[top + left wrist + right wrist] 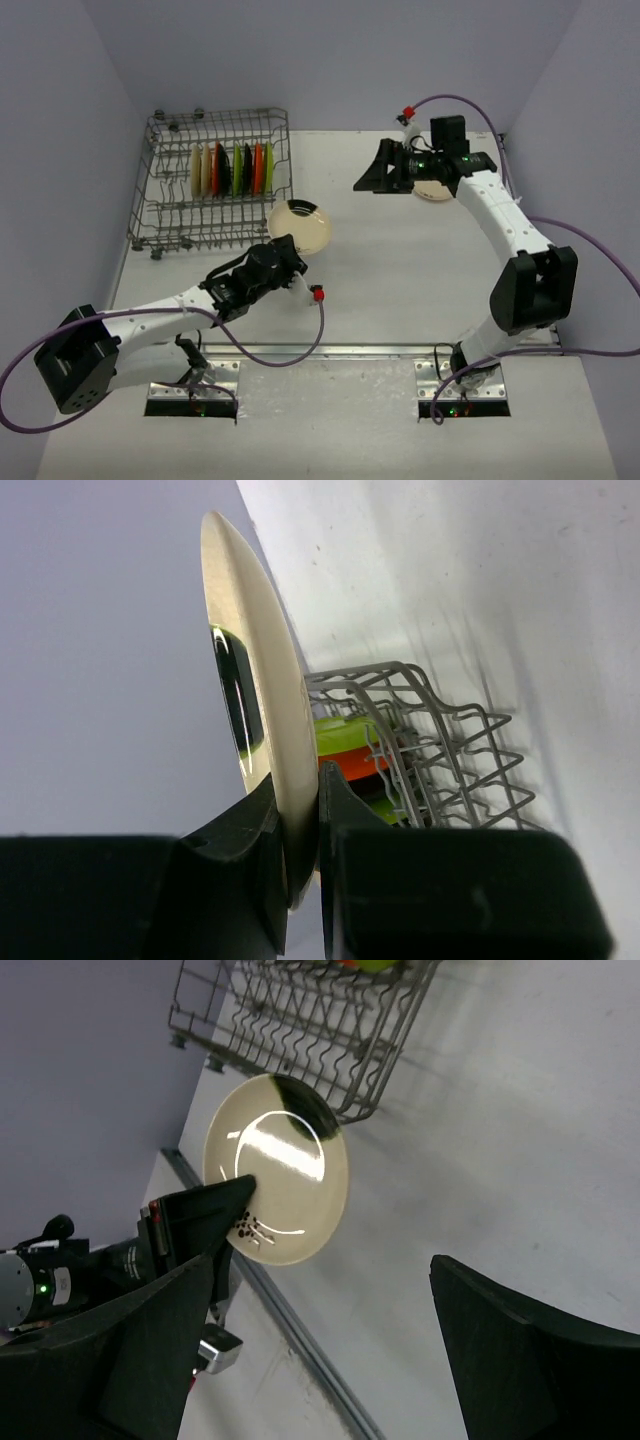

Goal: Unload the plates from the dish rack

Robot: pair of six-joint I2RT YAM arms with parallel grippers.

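Cream round plastic plate (300, 225) is out of the grey wire dish rack (160, 200), hanging in the air just beside the rack's near right corner, tilted with its face turned up and away from the rack. The left gripper (290, 248) has it by the lower rim. In the left wrist view the two black fingers (240, 850) are pinched almost together, one on each face of the thin disc.

So the step in hand looks like the carry: one plate lifted clear and not yet set down.

In the rack, a row of thin plates (235, 170) stands edge-on between the tines: cream, orange, black and lime green. Plenty left to unload!

Far to the right of the rack, the right gripper (375, 170) hangs with its jaws spread wide and nothing between them. Under its wrist a second cream disc (432, 192) shows on the pale table (400, 290), probably a plate already delivered, though the arm hides part of it.

Next call, as I read it, is to bring the right gripper over, close it on the held plate in the air and only then let go with the left. A rim pinch like this could let it swivel.
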